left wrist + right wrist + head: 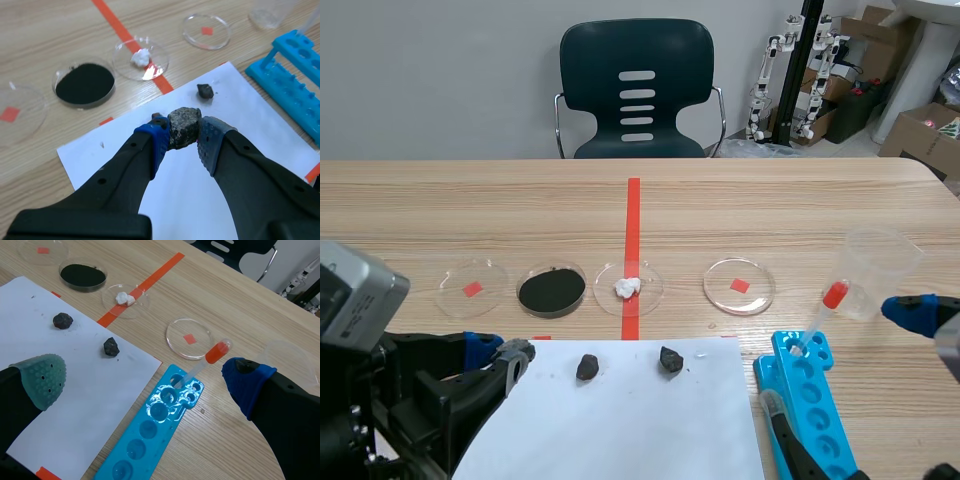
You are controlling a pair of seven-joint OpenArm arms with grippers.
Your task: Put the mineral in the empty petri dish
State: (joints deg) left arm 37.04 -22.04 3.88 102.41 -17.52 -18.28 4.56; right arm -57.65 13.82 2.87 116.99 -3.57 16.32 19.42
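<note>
Wooden worktop point(790, 205) is carrying a white paper sheet point(620, 430), and two dark stones are lying on it, apart from each other. The nearer mineral point(587, 366) is sitting on the paper just ahead of the left tool point(508, 353), whose pads are gripping a third stone. In the left wrist view the stone is filling the gap between them (it is looking pinched there). The other mineral point(670, 359) is resting nearer the red tape line.

Beyond the paper, four petri dishes are sitting in a row. From the left arm's side they are an empty dish point(471, 288), a dish of black powder point(551, 290), a dish with a white lump point(628, 287) on the tape line, and a second empty dish point(739, 286). The right tool point(145, 377) is hanging with its fingers spread wide above a blue rack point(150, 430), in which a red-tipped tube point(202, 362) is leaning. A clear cup point(875, 265) is standing just beyond the rack.
</note>
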